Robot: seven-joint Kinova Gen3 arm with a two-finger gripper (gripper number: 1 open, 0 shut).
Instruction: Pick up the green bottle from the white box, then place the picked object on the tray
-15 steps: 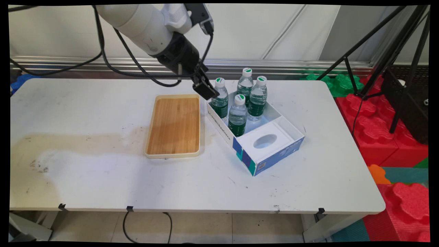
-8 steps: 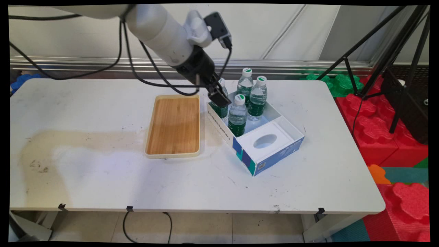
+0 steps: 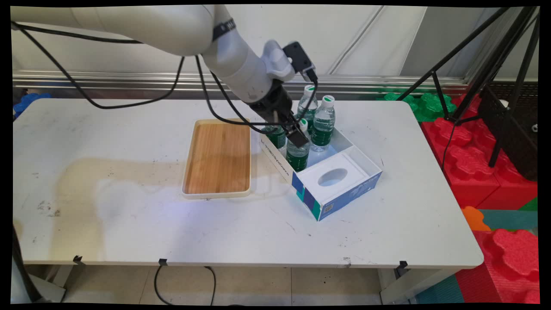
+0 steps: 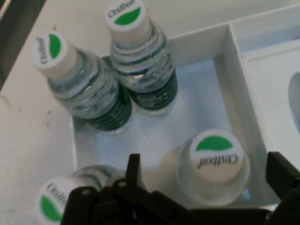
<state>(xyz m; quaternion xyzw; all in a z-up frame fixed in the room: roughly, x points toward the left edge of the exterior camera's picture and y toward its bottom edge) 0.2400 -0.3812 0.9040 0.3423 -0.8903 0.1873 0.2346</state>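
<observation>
Gripper [image 3: 298, 137] [image 4: 206, 187] low over the box [image 3: 363, 161] [image 4: 225, 61], fingers spread to either side of the near bottle [image 3: 298, 148] [image 4: 213, 164], one finger [image 4: 132, 171] on one side of its white-and-green cap and the other [image 4: 281, 176] on the opposite side, not visibly touching it. Four small water bottles upright in the box's far compartment: near bottle between the fingers, left bottle [image 3: 277, 137] [image 4: 58, 199] partly hidden behind the gripper linkage, two far bottles [image 3: 323, 122] [image 4: 140, 65] and [image 3: 306, 103] [image 4: 79, 89] close together toward the box's far corner. White insert with an oval hole [image 3: 332, 176] filling the box's near compartment. Wooden tray [image 3: 219, 157] just left of the box, on the tabletop [image 3: 129, 215]. Black cables [image 3: 129, 101] hanging from the arm above the tabletop, left of the box. Black tripod [image 3: 473, 64] and red and green foam blocks [image 3: 473, 163] well right of the box, off the tabletop.
</observation>
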